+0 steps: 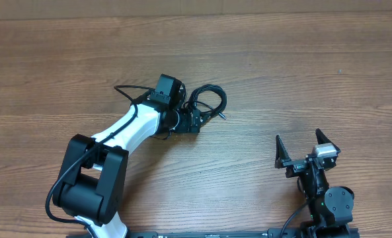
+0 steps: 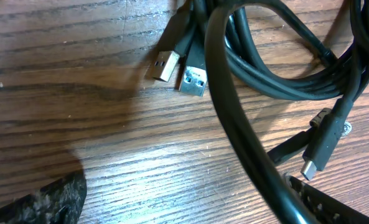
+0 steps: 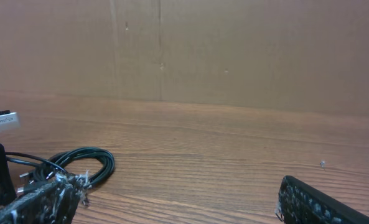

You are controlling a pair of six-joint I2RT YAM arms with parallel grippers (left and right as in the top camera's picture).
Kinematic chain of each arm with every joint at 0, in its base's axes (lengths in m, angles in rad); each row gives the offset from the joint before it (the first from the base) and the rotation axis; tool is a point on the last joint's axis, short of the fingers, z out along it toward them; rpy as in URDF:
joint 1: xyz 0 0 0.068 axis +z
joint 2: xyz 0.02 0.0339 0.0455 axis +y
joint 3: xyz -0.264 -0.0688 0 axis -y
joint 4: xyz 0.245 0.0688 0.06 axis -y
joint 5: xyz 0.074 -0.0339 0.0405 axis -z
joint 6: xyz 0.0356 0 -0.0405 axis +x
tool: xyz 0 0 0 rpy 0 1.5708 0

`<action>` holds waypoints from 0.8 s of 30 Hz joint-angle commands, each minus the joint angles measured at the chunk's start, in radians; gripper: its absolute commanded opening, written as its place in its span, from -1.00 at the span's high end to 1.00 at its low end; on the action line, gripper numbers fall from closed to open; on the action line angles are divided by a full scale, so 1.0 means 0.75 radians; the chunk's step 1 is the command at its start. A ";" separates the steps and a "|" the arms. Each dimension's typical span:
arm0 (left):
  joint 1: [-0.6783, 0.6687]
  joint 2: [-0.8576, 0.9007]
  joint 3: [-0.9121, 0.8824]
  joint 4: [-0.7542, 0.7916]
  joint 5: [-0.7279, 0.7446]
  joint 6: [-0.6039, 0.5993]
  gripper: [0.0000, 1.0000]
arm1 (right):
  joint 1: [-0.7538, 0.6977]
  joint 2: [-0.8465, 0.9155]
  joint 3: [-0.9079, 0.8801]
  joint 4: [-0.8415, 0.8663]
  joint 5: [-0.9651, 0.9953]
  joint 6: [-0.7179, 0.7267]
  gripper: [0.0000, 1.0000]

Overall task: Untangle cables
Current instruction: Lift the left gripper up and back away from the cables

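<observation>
Cables [image 1: 210,99]: bunched, just ahead of and under left claw [image 1: 196,119]. Left claw wide open, empty. Right claw [image 1: 298,142] likewise, well apart. Step: first grasp. Next: pinch one strand.

The cables [image 1: 209,100] lie bunched in the middle of the bench [image 1: 281,66], beneath the left fingers [image 2: 44,200]; the right fingers [image 1: 279,151] stand well apart, to the right and nearer the front.

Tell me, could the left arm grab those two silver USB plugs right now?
Probably yes. The left hand hovers open just above the cables, and the two USB plugs lie uncovered on the bare tabletop. A black cable loop beside them might get caught too.
</observation>
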 commanded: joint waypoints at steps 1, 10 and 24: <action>0.002 0.041 -0.034 -0.006 -0.013 -0.008 -0.99 | -0.010 -0.008 -0.014 0.008 -0.004 -0.002 -1.00; 0.011 0.001 0.021 -0.050 -0.007 0.017 -0.28 | -0.010 -0.008 -0.014 0.008 -0.004 -0.002 -1.00; 0.027 -0.193 0.170 -0.064 -0.114 0.077 0.80 | -0.010 -0.008 -0.014 0.008 -0.004 -0.002 -1.00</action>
